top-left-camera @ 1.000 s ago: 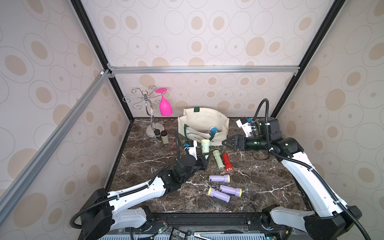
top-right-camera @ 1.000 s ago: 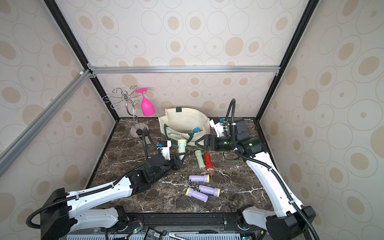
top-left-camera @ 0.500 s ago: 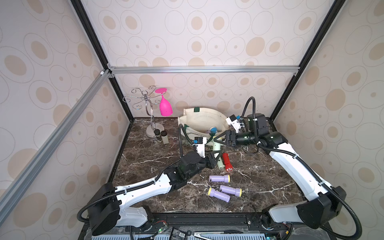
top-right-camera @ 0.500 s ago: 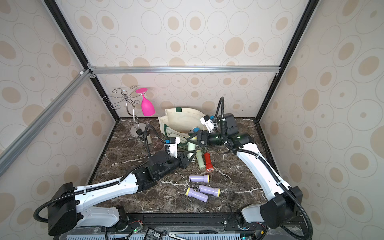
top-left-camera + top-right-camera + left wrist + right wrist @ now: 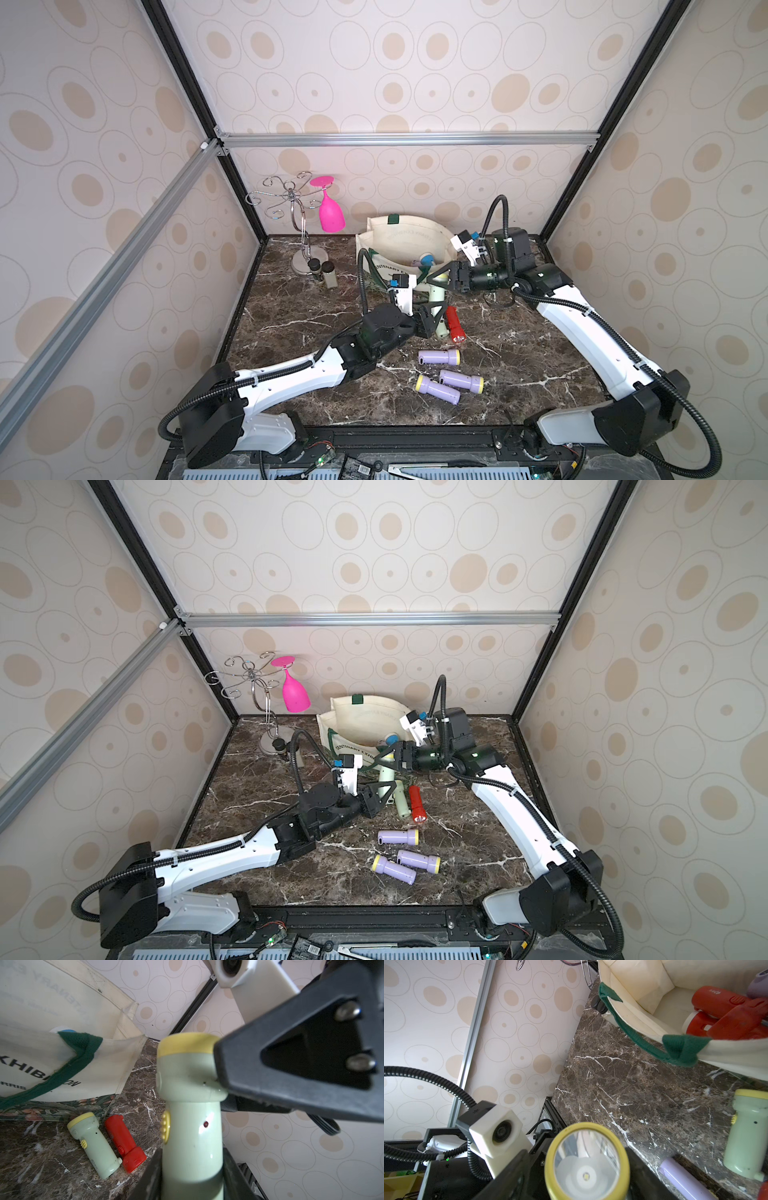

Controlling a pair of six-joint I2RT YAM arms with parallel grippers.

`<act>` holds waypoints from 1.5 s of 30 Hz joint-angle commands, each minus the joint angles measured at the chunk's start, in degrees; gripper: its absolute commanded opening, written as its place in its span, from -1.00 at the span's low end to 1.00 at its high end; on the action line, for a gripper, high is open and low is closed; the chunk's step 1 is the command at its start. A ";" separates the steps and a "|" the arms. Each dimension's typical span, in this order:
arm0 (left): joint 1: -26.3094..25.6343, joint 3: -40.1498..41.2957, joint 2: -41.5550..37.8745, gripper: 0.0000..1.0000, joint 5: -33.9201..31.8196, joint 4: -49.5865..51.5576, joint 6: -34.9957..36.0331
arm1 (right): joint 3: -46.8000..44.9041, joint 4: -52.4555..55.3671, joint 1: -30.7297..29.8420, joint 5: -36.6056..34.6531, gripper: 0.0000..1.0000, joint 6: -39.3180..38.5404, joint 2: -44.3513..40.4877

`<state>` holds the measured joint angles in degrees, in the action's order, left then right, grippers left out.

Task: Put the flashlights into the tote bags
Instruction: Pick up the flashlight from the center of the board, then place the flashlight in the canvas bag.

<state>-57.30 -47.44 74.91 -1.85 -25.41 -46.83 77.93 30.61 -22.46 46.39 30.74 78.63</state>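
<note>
the pale green flashlight [image 5: 191, 1136] stands upright over the middle of the marble table [image 5: 299, 316], just in front of the bag [image 5: 405, 237], which sits open at 12 o'clock by the back wall. it looks held this way for a hand-over. the left gripper [image 5: 432, 311] is clamped tight round the lower barrel, which leaves the wide yellow-rimmed head free on top. the right gripper [image 5: 441, 277] has that head between its jaws. in the right wrist view its two fingers sit against both sides of the yellow ring, so i read it as gripping the head, though how firmly i cannot tell.

the left arm [image 5: 291, 374] reaches in low from 7 o'clock, stretched toward the centre with the wrist turned so the flashlight points up. the right arm [image 5: 582, 324] rises from 5 o'clock to an elbow near 2 o'clock. its forearm lies level and points toward 9 o'clock, so it meets the head from the side.

the bag's mouth is close to the right gripper, so that arm seems the better one to carry the flashlight in, once the left lets go.

red flashlights [image 5: 720, 1012] and a blue flashlight [image 5: 427, 259] are in the bag. a green flashlight [image 5: 94, 1145] and a red flashlight [image 5: 124, 1145] lie side by side near the centre. three lilac flashlights [image 5: 439, 356] [image 5: 461, 380] [image 5: 437, 388] lie toward 6 o'clock.
</note>
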 commanded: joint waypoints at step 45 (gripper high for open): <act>-1.60 7.73 -8.33 0.86 -9.76 13.50 -6.66 | 51.24 12.99 0.41 -31.00 -1.00 -5.78 40.72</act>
<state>-58.30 -39.20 65.87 -11.70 -11.70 -53.12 127.46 44.31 -22.06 16.69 24.23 117.30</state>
